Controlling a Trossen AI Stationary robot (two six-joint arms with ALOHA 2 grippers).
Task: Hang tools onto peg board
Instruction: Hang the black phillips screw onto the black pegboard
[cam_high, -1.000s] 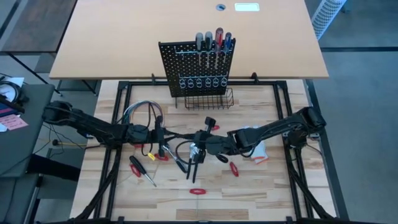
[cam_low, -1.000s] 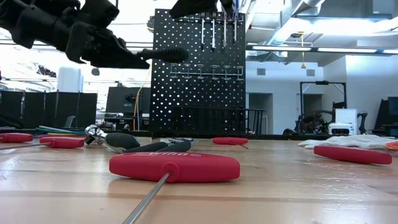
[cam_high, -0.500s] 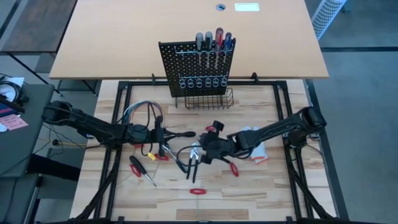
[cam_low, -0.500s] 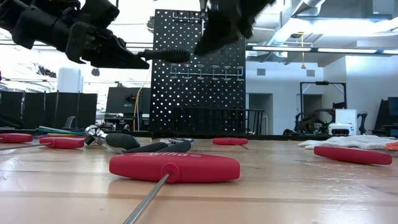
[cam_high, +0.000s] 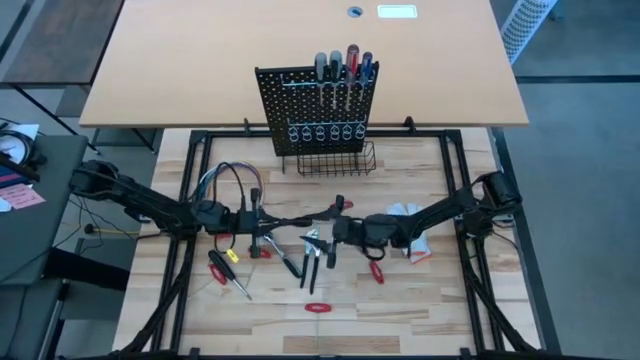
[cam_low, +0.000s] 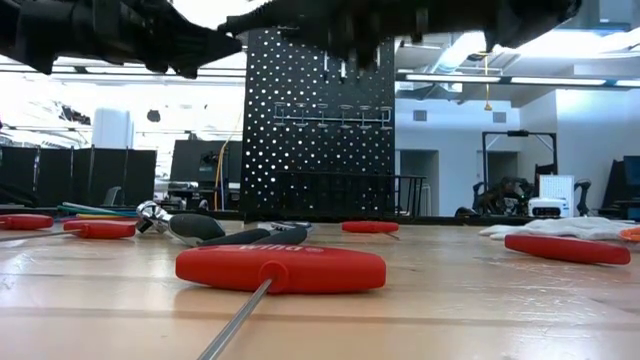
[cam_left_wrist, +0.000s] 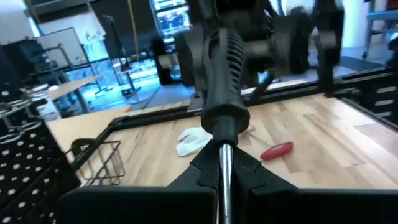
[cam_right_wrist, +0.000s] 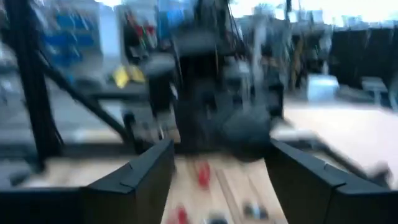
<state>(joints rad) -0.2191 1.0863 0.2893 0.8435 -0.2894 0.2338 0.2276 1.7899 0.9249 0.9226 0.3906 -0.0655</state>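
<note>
From above, the left gripper (cam_high: 262, 221) pinches a black-handled screwdriver (cam_high: 298, 217) pointed at the right gripper (cam_high: 333, 228), fingers spread, over scattered pliers (cam_high: 312, 252); the peg board (cam_high: 318, 108) stands well beyond. Low down, a red T-handle driver (cam_low: 281, 268) lies nearest. The left wrist view shows white glove (cam_left_wrist: 196, 140) and wire basket (cam_left_wrist: 99, 163).

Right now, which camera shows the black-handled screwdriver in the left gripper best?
The left wrist view: the black-handled screwdriver fills it, shaft clamped in the left gripper. The high view shows it small; the low view, silhouetted; the right wrist view, blurred.
</note>
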